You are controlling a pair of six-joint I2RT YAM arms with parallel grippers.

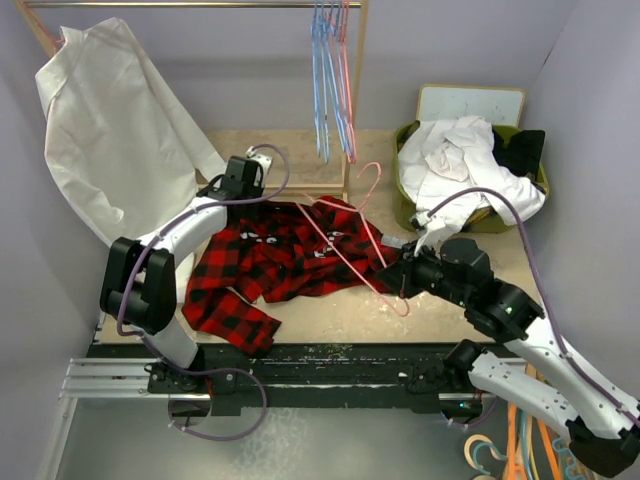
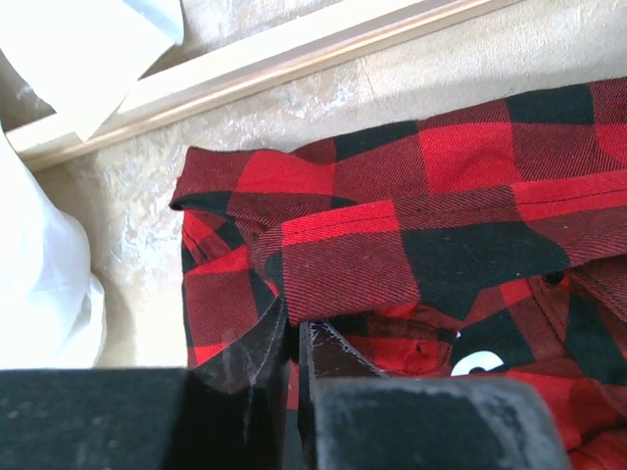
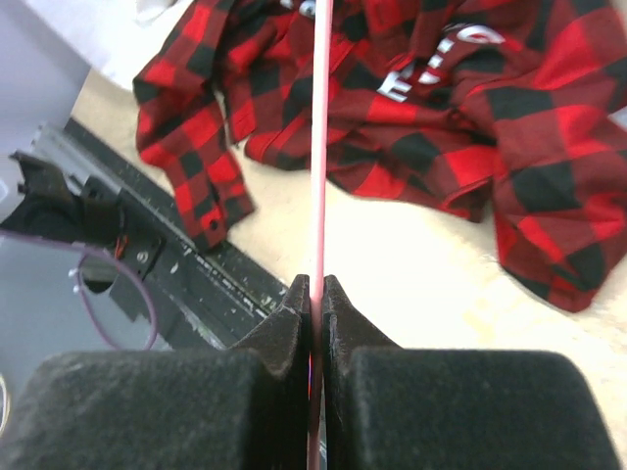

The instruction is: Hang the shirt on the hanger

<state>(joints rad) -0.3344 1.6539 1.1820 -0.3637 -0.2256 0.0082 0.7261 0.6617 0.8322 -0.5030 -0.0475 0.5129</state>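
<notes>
The red-and-black plaid shirt [image 1: 270, 260] lies crumpled in the middle of the table, white lettering showing. The thin pink hanger [image 1: 345, 250] slants across its right half, hook [image 1: 370, 180] toward the back. My left gripper [image 1: 260, 200] is at the shirt's back edge. In the left wrist view its jaws [image 2: 294, 323] are nearly together on a fold of the shirt [image 2: 441, 196]. My right gripper [image 1: 393, 262] is shut on the hanger's wire beside the shirt's right edge. In the right wrist view the pink hanger wire [image 3: 321, 147] runs up from between my right gripper's jaws [image 3: 316, 284] over the shirt [image 3: 441, 127].
A large white garment [image 1: 110, 120] hangs at the back left, close to the left arm. Light blue hangers [image 1: 325, 80] hang from the wooden rack, whose base rail [image 2: 294, 59] runs just behind the shirt. A green basket [image 1: 405, 190] of white clothes stands at the back right. Orange hangers [image 1: 520, 450] lie at the bottom right.
</notes>
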